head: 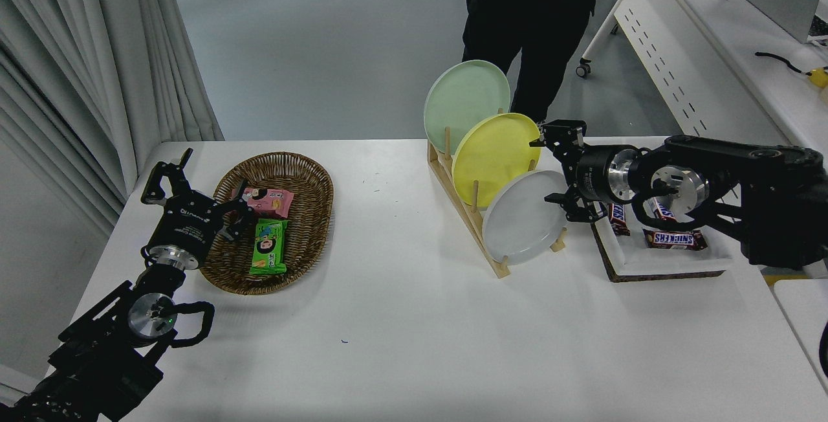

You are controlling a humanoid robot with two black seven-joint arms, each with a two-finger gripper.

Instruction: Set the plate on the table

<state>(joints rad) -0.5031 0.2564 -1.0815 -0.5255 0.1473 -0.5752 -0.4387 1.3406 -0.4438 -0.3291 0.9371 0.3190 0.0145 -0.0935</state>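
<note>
The pale grey-white plate (524, 218) stands on edge in the front slot of a wooden rack (475, 218) on the white table (401, 318). My right gripper (554, 169) is open at the plate's upper right rim, one finger above near the yellow plate, the other at the rim's right side. It holds nothing. My left gripper (194, 189) sits parked at the lower left by the wicker basket, open and empty.
A yellow plate (495, 156) and a mint-green plate (466, 105) stand behind in the same rack. A wicker basket (275, 221) holds snack packs. A white tray (660, 247) with chocolate bars lies under my right arm. A person (537, 14) stands at the far side.
</note>
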